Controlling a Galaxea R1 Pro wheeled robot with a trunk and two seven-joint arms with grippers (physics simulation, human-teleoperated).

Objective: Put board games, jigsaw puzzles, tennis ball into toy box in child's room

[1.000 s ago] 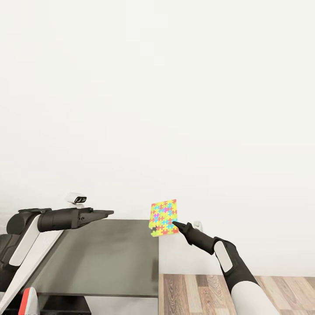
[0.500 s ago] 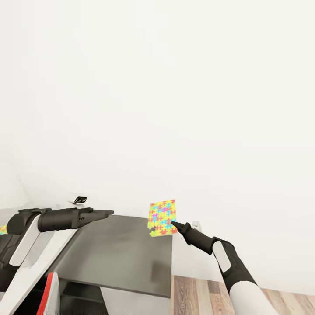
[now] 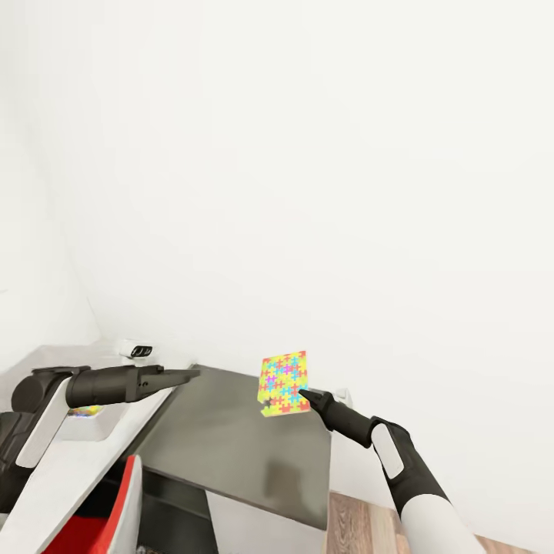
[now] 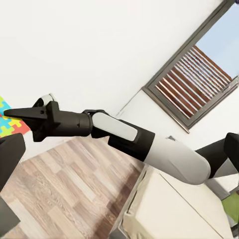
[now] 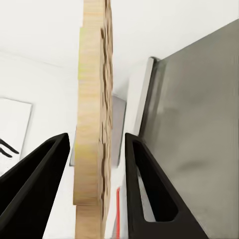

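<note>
While no writing is readable, right tool (image 3: 302,394) gripping jigsaw puzzle (image 3: 284,382) upright.

The toy box (image 3: 81,428) is sitting largely hidden behind the left arm; its contents are showing as a small multicoloured patch, too small to identify. The jigsaw puzzle (image 5: 92,124) is running past the right wrist view's edges, edge-on between the fingers (image 5: 144,184); contact is not discernible. A red object (image 3: 115,515) is being cut off by the head view's lower edge.
</note>
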